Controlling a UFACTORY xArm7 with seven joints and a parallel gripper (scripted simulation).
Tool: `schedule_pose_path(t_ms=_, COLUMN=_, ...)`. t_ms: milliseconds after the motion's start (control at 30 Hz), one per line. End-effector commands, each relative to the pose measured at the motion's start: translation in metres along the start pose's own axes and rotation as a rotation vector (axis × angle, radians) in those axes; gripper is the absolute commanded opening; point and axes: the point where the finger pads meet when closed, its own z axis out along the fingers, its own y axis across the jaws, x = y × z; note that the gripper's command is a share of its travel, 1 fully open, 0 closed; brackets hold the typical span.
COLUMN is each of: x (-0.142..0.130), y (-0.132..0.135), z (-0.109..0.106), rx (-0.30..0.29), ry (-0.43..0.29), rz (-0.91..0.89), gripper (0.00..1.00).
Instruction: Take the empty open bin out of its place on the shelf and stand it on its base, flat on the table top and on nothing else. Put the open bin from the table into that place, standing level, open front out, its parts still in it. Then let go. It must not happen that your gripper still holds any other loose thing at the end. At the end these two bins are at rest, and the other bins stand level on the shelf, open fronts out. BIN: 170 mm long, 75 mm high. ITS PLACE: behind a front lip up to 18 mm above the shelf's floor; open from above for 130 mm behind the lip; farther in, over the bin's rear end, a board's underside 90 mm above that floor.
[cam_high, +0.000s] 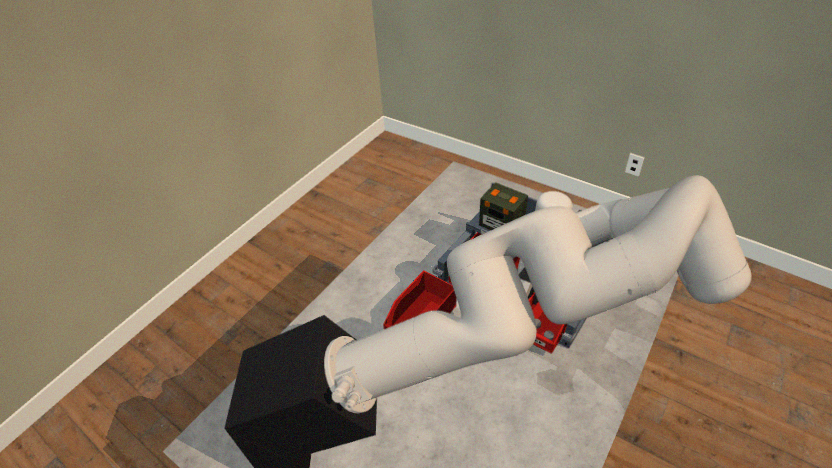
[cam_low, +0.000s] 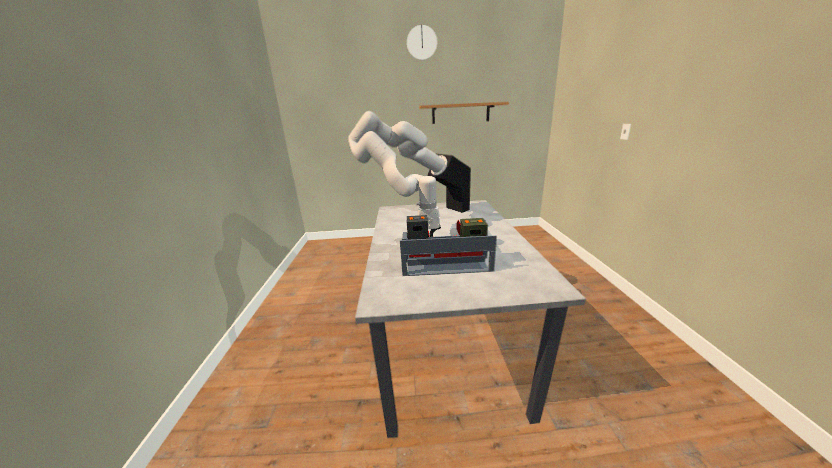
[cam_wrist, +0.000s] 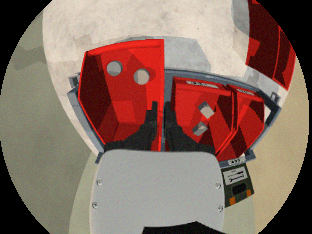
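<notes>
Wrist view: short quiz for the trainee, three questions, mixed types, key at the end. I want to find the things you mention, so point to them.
1. How many round parts lie in the leftmost bin (cam_high: 541, 344) (cam_wrist: 92, 95)?
2. True or false: the green case (cam_high: 503, 197) (cam_low: 473, 228) (cam_wrist: 239, 190) shows at image left.
3. The fingers (cam_low: 435, 231) stand either side of which wall of that bin?
A. image-left
B. image-right
C. the far one, at image top

Key: 1. two; 2. false; 3. B
</notes>
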Motion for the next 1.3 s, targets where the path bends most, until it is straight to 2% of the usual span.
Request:
schedule_pose_path(t_ms=0, x=-0.0011, y=0.0007, z=-0.0013, rx=-0.001, ry=-0.003, rz=-0.001, gripper=0.10)
schedule_pose_path(t_ms=1267, x=-0.0009, y=0.0007, z=-0.0048, rx=-0.001, ry=-0.003, rz=-0.001, gripper=0.10)
